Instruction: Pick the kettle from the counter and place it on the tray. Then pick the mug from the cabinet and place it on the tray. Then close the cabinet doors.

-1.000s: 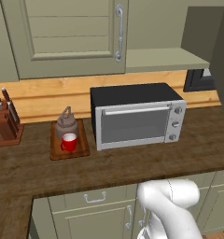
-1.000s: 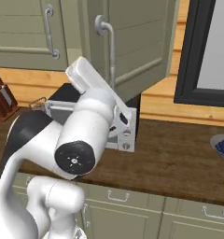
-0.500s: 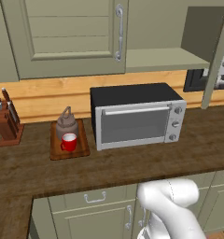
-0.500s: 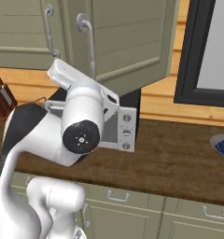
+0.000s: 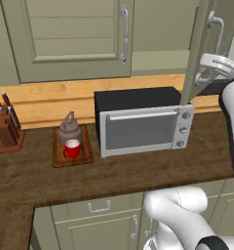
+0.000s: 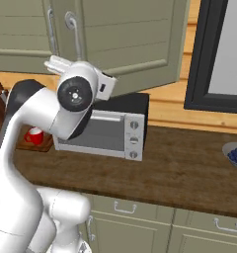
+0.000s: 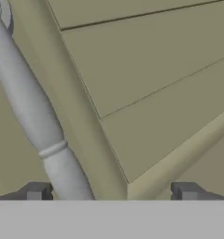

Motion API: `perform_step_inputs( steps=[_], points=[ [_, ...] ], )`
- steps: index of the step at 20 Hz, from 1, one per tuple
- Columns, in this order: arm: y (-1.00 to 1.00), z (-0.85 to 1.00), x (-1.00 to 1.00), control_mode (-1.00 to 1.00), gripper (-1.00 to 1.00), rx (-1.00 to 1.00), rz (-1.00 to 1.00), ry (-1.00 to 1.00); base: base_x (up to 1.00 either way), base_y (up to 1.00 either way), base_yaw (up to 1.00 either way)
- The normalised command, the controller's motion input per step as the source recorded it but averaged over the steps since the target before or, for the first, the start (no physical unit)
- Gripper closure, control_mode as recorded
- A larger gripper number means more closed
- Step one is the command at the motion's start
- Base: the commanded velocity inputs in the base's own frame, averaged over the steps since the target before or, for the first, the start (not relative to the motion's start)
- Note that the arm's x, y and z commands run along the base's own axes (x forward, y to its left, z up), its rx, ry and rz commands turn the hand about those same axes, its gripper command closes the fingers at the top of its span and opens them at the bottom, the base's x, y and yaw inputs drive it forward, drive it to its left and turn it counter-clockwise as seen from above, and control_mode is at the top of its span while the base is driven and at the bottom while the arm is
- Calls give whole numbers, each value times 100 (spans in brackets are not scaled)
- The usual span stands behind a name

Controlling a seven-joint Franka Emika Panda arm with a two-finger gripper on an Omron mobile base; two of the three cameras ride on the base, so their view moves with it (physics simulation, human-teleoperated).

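The right cabinet door [image 6: 135, 44] has swung further toward closed than a moment ago, pushed by the gripper [image 7: 111, 191], whose jaws stand wide apart holding nothing beside the handle [image 7: 34, 121], while kettle [image 5: 69, 130] and mug [image 5: 72, 148] sit on the tray [image 5: 85, 154].

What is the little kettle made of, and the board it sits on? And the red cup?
The kettle looks like dull brownish-grey metal, matte, though a rendered picture leaves that open. The tray under it looks like reddish-brown wood with a smooth flat surface. The mug is glossy bright red with a white inside, so probably ceramic or enamel; the pictures cannot settle which.
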Motion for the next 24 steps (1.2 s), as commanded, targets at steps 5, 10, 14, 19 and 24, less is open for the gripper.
perform_step_inputs(
  steps=[5, 10, 14, 19, 24],
  points=[
    [48, -7, 57, -100, -100, -29, 0, 6, 0, 0, 0],
    [44, -7, 53, -100, -100, -28, 0, 1, 0, 0, 0],
    [31, -9, 56, -100, -100, -28, 0, 0, 0, 0, 0],
    [34, -29, 57, -100, -100, -31, 0, 0, 0, 0, 0],
    [16, -16, 68, -100, -100, -15, 0, 0, 0, 0, 0]
  ],
)
